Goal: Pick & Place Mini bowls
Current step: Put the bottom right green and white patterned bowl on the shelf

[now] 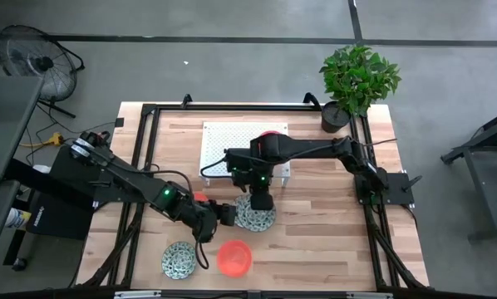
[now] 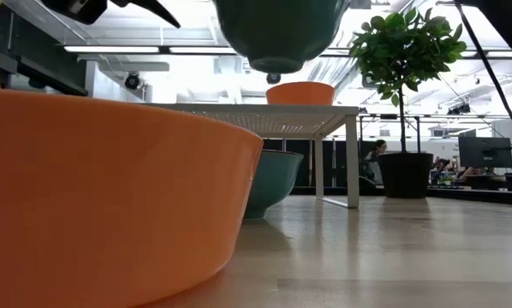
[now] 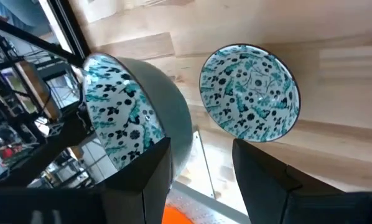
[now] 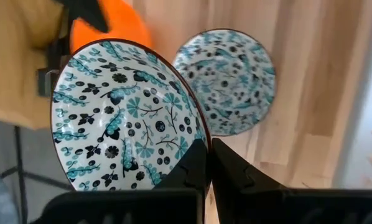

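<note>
My right gripper (image 1: pixel 261 202) is shut on a speckled green-and-white mini bowl (image 4: pixel 124 118), which hangs over the table's middle (image 2: pixel 277 30). Below it a second speckled bowl (image 3: pixel 248 93) rests on its foot on the wood. My left gripper (image 3: pixel 204 180) is open, close beside the lifted bowl's green outer wall, with nothing between its fingers. A third speckled bowl (image 1: pixel 179 259) and an orange-red bowl (image 1: pixel 234 256) sit near the front edge. Another orange-red bowl (image 1: pixel 200 198) lies half hidden by the left arm, and one (image 2: pixel 299 92) stands on the white rack. My right gripper pinches the lifted bowl's rim (image 4: pixel 203 142), one finger on the patterned inside and one on the outside. The fingers come from above, slanting down. The bowl hangs tilted below them, clear of the table and of the bowl underneath.
A white perforated rack (image 1: pixel 244 149) stands at the far middle of the table. A black plant pot (image 1: pixel 336 116) with a leafy plant stands at the far right corner. Bare wood lies to the right of the bowls (image 1: pixel 332 232).
</note>
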